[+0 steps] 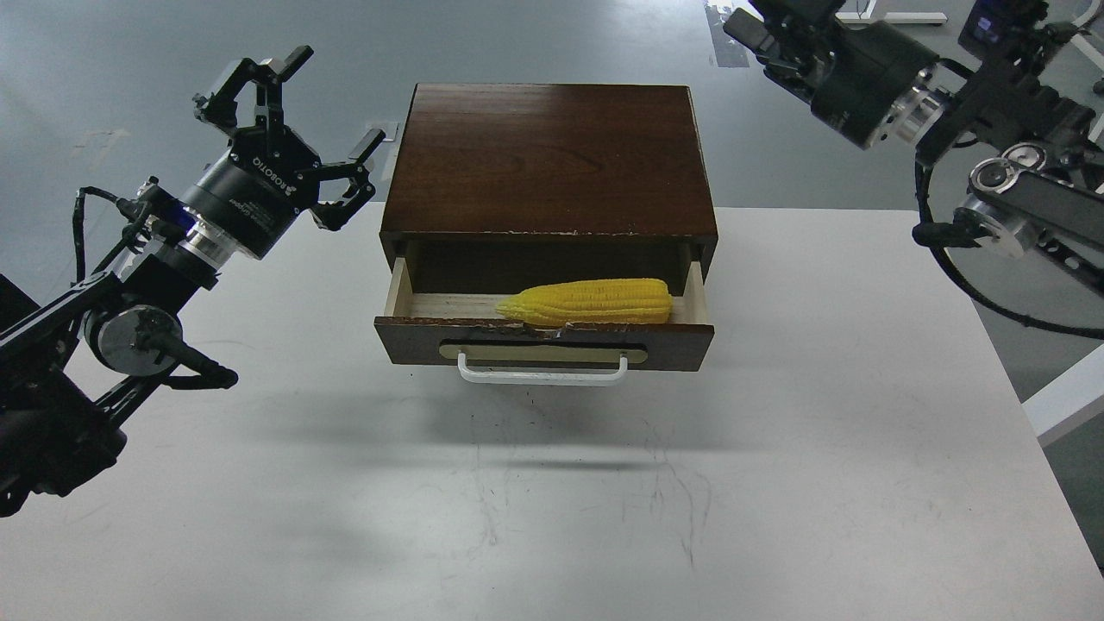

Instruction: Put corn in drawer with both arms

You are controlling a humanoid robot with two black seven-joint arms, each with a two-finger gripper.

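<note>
Head view — corn [588, 302] in open drawer [543, 342], left hand [289, 129] spread empty, right hand cut off.

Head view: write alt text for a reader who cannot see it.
A yellow corn lies inside the open drawer of a dark wooden cabinet on a white table. The left gripper hovers open to the cabinet's left; the right arm reaches in top right, its gripper partly out of view.

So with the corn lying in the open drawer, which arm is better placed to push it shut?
Probably the left. The left gripper is open, fully in view, beside the cabinet's left edge. The right gripper runs off the top edge, farther from the drawer. The corn lies inside.
</note>
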